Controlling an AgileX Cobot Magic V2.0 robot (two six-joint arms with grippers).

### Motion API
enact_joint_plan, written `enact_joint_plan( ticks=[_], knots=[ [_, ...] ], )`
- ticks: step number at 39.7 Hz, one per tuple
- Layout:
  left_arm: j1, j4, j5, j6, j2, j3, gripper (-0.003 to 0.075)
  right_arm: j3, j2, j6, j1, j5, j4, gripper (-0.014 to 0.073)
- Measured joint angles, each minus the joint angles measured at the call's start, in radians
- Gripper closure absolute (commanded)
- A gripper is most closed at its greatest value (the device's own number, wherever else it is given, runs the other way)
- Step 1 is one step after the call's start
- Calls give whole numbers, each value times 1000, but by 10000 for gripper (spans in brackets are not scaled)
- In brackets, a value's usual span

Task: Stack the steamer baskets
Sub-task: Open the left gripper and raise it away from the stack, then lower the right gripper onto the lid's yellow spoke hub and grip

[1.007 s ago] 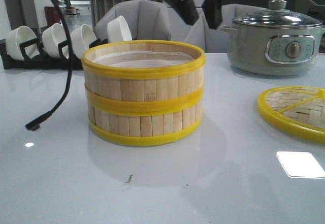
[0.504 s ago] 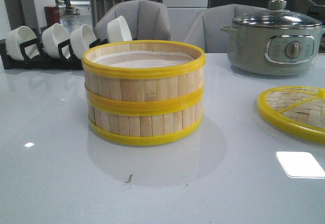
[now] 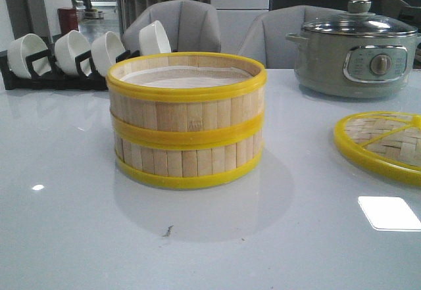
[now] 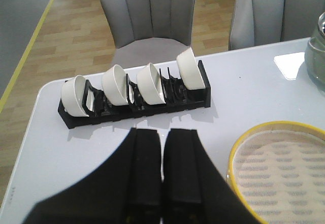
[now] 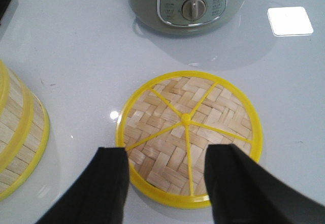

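Note:
Two steamer baskets stand stacked at the table's middle, the upper basket (image 3: 187,96) sitting squarely on the lower basket (image 3: 189,160). Both have pale bamboo slats and yellow rims; a white liner shows inside the top one. The top basket's rim also shows in the left wrist view (image 4: 238,153), and the stack's side shows in the right wrist view (image 5: 20,137). My left gripper (image 4: 163,132) is shut and empty, above the table beside the stack. My right gripper (image 5: 167,155) is open and empty, above the near edge of the lid. Neither gripper shows in the front view.
A flat woven lid (image 3: 385,144) with yellow rim and spokes lies at the right, also in the right wrist view (image 5: 189,132). A grey-green electric pot (image 3: 355,50) stands at the back right. A black rack (image 3: 20,76) with white bowls (image 4: 119,84) stands at the back left.
One second ago a dark gripper and a hanging cable were above the stack in the front view; both have left that view. The stacked baskets have not moved.

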Motion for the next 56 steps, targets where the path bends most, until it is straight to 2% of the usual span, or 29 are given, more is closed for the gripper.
enact_joint_plan(
  ticks=[8,17,28,35,50,52,56],
  knots=[
    [4,0,-124,-38,-272,357,631,0,1,0,0,0,0,148],
    [4,-4,-241,-66,-527,662,631,0,1,0,0,2,0,148],
    [4,-64,-351,-68,-670,941,631,0,1,0,0,10,1,148],
    [4,-77,-359,-69,-678,1002,631,0,1,0,0,34,2,148],
    [4,-77,-360,-69,-678,1010,631,0,1,0,0,46,2,158],
    [4,-77,-360,-69,-678,1010,631,0,1,0,0,48,2,200],
    [4,-77,-360,-71,-678,1010,631,0,1,0,0,54,2,387]
  ],
)
